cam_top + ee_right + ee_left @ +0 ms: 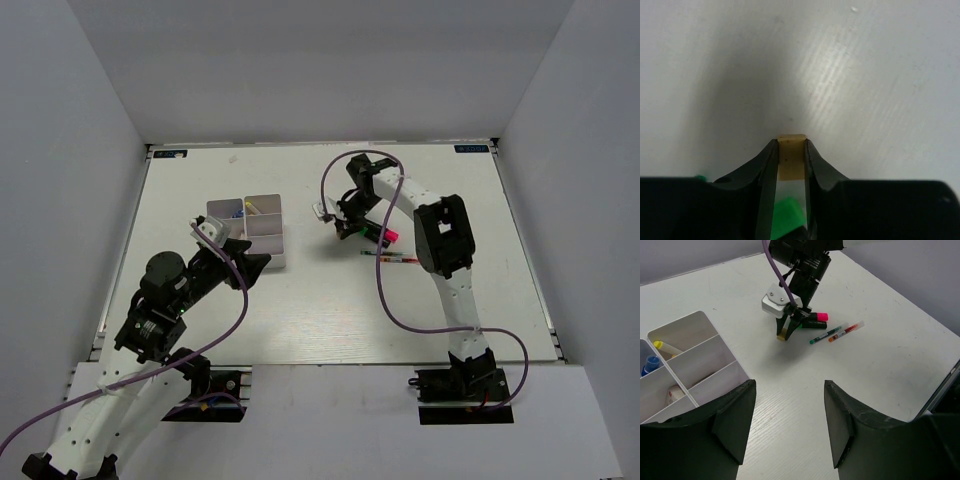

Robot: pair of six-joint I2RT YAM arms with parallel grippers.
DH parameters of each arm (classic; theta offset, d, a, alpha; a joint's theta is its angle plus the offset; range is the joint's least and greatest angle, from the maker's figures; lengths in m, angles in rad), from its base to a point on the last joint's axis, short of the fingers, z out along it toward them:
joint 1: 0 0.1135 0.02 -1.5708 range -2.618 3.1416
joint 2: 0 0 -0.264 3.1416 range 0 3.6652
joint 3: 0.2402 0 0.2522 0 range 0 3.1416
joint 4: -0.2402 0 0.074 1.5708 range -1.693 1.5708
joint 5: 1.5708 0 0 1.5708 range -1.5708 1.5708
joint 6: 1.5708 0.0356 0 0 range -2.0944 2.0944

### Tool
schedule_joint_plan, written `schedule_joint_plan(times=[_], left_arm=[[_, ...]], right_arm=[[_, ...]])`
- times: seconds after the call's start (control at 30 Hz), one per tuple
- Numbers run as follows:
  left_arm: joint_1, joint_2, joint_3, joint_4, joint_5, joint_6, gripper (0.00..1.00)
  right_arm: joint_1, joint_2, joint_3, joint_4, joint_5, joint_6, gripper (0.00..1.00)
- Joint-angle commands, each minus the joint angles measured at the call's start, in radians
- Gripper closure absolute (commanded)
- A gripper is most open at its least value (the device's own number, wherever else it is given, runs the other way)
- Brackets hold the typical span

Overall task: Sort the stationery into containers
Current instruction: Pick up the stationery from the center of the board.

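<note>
In the right wrist view my right gripper point(791, 146) is shut on a small beige eraser point(791, 159), held just above the white table. From the left wrist view the same eraser point(785, 333) shows between the right fingertips. Behind it lie a black highlighter with a pink end point(821, 316) and one with a green end point(801, 326). A thin green pen point(826, 334) and a thin red pen point(845, 331) lie beside them. The divided container point(275, 262) sits to the left, holding a yellow pen point(664, 346), a blue item point(650, 364) and an eraser point(674, 394). My left gripper point(790, 425) hangs open and empty beside the container.
The white table point(320, 320) has raised edges, with grey walls on three sides. The right arm's purple cable point(385, 300) loops over the table's middle right. The container's near wall point(715, 382) stands close to my left finger.
</note>
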State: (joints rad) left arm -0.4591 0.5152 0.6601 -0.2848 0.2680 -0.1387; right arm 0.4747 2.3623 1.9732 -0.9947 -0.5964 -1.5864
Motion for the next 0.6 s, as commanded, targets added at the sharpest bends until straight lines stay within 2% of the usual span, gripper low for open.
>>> schedule_joint_plan(times=[0.0, 0.13, 0.17, 0.27, 0.4, 0.57], left_arm=[[0.007, -0.006, 0.010, -0.001, -0.003, 0.004, 0.33], [0.007, -0.015, 0.010, -0.001, -0.003, 0.004, 0.33], [0.007, -0.015, 0.010, -0.001, -0.003, 0.004, 0.33], [0.007, -0.026, 0.010, -0.001, -0.003, 0.004, 0.33], [0.007, -0.026, 0.010, -0.001, 0.007, 0.004, 0.33], [0.007, -0.044, 0.010, 0.009, 0.016, 0.004, 0.33]], right_arm=[[0.033, -0.127, -0.075, -0.072, -0.093, 0.023, 0.94], [0.077, -0.242, -0.146, 0.066, -0.181, 0.120, 0.95], [0.103, -0.276, -0.174, 0.124, -0.204, 0.203, 0.95], [0.148, -0.324, -0.189, 0.200, -0.237, 0.299, 0.95], [0.189, -0.321, -0.146, 0.341, -0.215, 0.504, 0.95], [0.229, -0.256, -0.068, 0.405, -0.209, 0.677, 0.95]])
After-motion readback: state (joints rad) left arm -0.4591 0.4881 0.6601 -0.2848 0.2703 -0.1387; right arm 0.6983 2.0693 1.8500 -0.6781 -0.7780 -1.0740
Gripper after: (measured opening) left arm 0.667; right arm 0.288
